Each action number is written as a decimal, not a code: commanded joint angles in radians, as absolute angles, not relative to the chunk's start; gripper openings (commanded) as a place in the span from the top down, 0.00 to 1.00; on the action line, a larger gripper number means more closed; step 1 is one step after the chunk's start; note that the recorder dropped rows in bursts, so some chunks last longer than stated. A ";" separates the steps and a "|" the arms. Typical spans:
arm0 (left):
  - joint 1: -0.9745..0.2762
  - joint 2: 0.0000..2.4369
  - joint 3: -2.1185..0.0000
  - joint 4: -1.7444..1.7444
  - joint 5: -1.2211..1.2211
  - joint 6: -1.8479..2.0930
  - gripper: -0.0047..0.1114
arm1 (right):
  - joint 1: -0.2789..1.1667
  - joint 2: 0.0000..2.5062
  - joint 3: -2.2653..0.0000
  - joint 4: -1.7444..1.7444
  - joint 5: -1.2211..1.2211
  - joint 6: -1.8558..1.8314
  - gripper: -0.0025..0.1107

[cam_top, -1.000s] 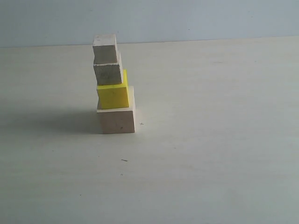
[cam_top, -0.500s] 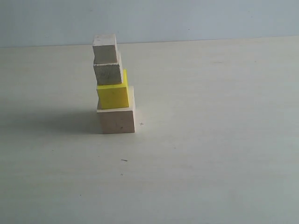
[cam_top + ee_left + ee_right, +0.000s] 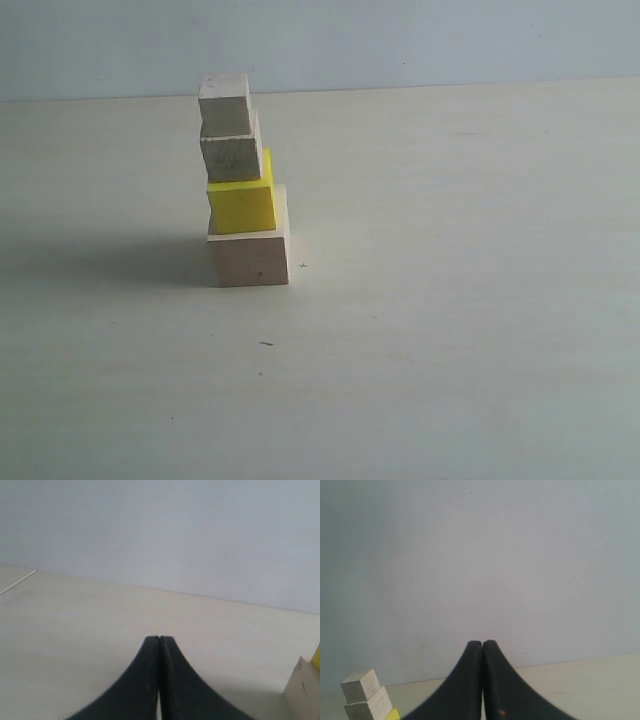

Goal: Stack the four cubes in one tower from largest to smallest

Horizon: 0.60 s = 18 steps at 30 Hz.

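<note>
The left gripper (image 3: 159,640) and right gripper (image 3: 482,643) point roughly level, jaws pressed together, empty, apart from the tower (image 3: 243,190).

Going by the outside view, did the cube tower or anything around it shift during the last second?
Nothing visibly changed. The tower stands as before: large wooden cube at the bottom, then yellow cube, medium wooden cube and small wooden cube on top. The left pincer and right pincer are shut, holding nothing.
</note>
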<state>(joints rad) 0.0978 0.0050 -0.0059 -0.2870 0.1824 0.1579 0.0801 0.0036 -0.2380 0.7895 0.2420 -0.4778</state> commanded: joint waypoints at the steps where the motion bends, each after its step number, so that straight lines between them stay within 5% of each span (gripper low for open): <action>1: 0.068 0.000 0.000 -0.288 0.180 0.167 0.96 | 0.082 0.000 -0.233 0.792 0.244 -0.476 0.98; 18: 0.021 0.000 0.000 -0.200 0.363 0.269 0.96 | 0.082 0.000 -0.233 0.792 0.244 -0.476 0.98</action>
<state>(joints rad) 0.0269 0.0050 -0.0016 -0.2058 0.3629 0.2645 0.0801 0.0036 -0.2380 0.7895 0.2420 -0.4778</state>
